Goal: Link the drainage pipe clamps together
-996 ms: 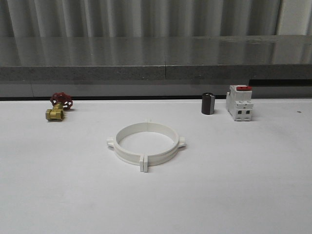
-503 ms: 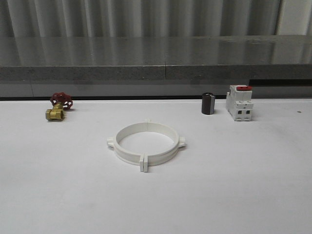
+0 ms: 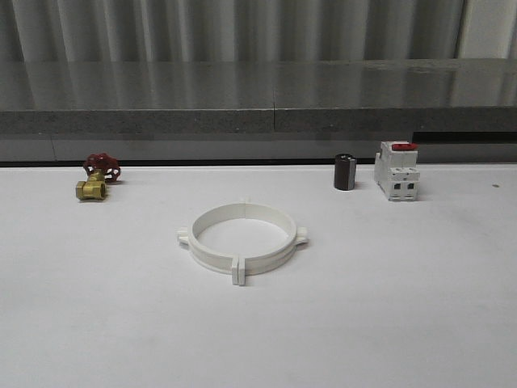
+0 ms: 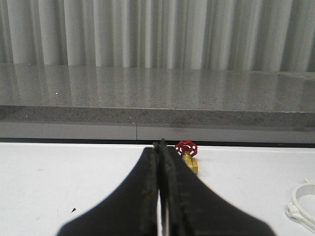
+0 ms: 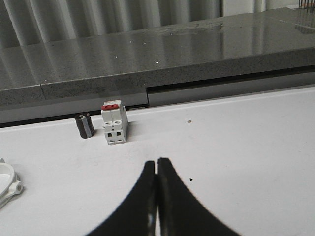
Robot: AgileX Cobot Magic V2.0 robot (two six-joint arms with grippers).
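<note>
Drainage pipe clamps cut off in both wrist views.

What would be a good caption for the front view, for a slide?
Two white drainage pipe clamps lie joined as one ring mid-table, with a brass valve far left and a breaker far right.

White clamps, red-handled brass valve, red-topped white breaker, black tools.

My left gripper, jaws pressed together, points toward a red-handled brass valve on the white table.
</note>
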